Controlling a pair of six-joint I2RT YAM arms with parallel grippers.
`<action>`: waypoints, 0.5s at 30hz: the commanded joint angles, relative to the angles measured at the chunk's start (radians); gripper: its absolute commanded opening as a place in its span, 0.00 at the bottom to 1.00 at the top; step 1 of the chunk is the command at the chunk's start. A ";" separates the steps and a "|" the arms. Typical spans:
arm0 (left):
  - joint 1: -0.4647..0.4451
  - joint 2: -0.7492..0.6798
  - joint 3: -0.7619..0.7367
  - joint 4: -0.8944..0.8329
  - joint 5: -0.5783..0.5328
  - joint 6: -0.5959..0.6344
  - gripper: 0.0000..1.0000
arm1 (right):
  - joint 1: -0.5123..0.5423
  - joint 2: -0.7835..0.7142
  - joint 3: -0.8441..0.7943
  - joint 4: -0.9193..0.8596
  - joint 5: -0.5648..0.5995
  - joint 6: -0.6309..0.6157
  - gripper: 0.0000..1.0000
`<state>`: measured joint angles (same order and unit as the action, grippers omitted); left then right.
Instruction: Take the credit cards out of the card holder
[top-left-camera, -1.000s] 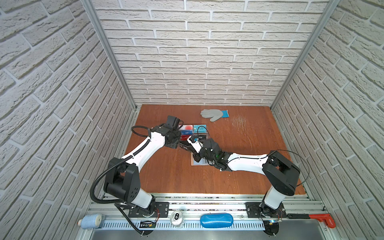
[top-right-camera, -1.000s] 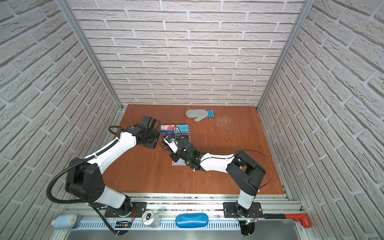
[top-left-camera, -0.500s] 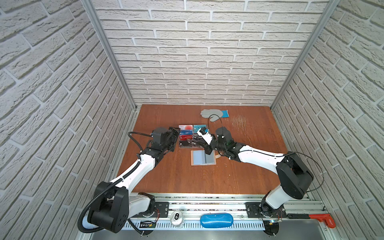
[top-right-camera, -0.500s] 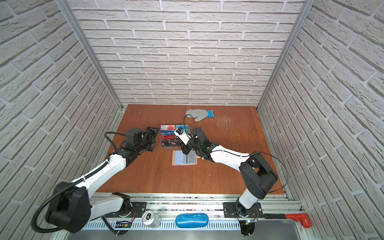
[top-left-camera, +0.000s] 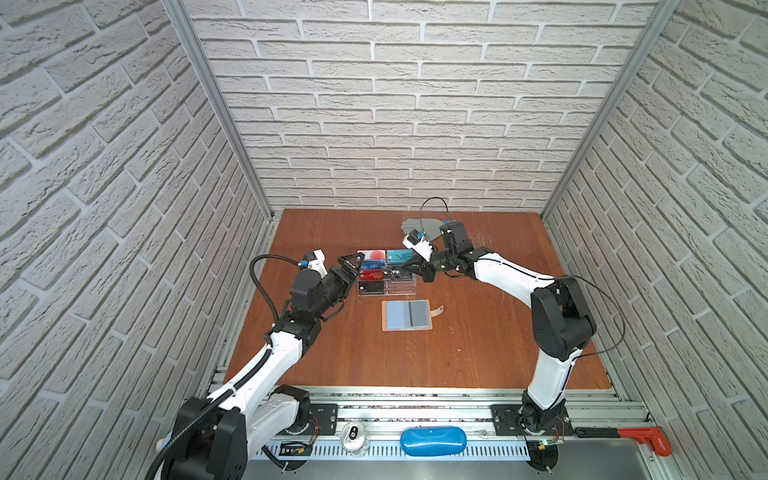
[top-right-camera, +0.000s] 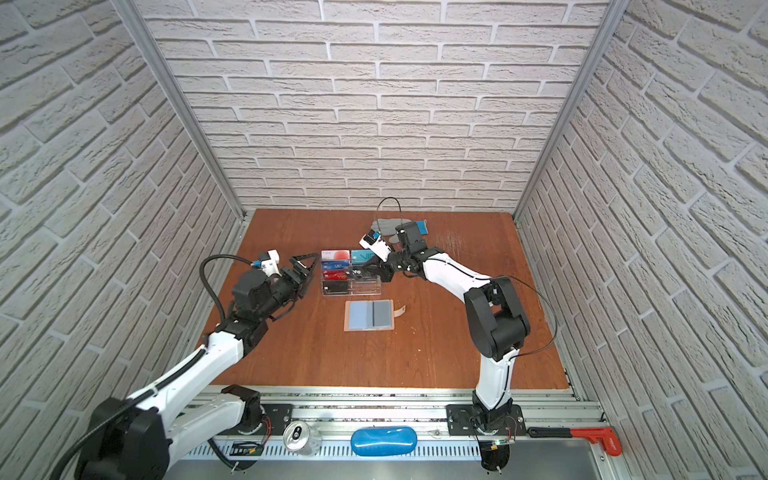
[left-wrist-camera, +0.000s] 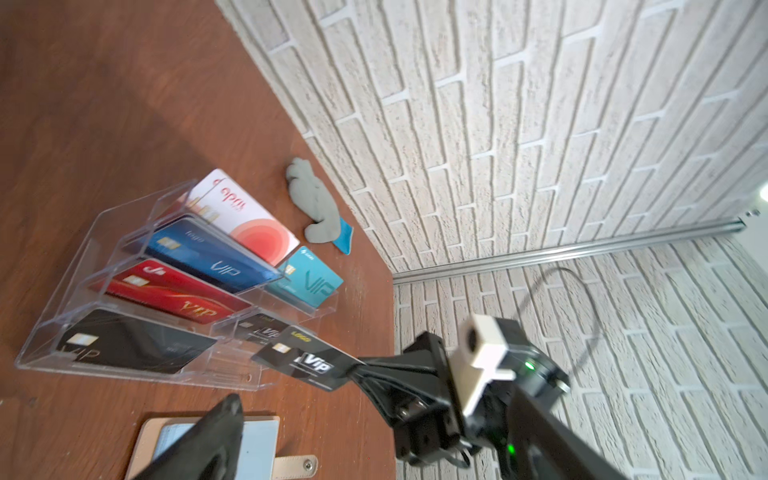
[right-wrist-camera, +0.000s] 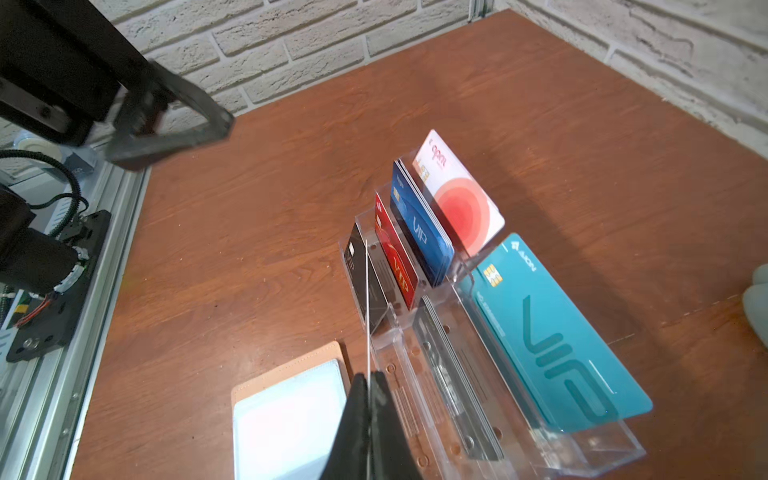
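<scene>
Right hand (top-left-camera: 412, 271) clamps black card (top-left-camera: 397, 272) edge (card juts over stand (top-left-camera: 405, 287)); left hand (top-left-camera: 351, 272) gaping, empty.

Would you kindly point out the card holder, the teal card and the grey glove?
card holder (top-left-camera: 397, 314): in a top view, inner page.
teal card (right-wrist-camera: 552, 332): right wrist view, printed face.
grey glove (left-wrist-camera: 314, 205): left wrist view, middle.
</scene>
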<state>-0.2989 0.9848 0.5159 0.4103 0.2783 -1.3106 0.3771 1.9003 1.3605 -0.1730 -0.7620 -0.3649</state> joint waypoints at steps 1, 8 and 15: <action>-0.006 -0.063 -0.019 -0.020 -0.007 0.108 0.98 | -0.028 0.013 0.000 -0.030 -0.079 -0.100 0.06; -0.008 -0.082 -0.039 -0.015 0.003 0.133 0.98 | -0.046 0.026 -0.015 0.038 -0.087 -0.134 0.06; -0.018 -0.042 -0.051 0.060 0.038 0.129 0.98 | -0.046 0.038 0.001 0.060 -0.060 -0.183 0.06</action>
<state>-0.3080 0.9382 0.4698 0.3866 0.2924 -1.2041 0.3290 1.9320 1.3499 -0.1452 -0.8185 -0.5056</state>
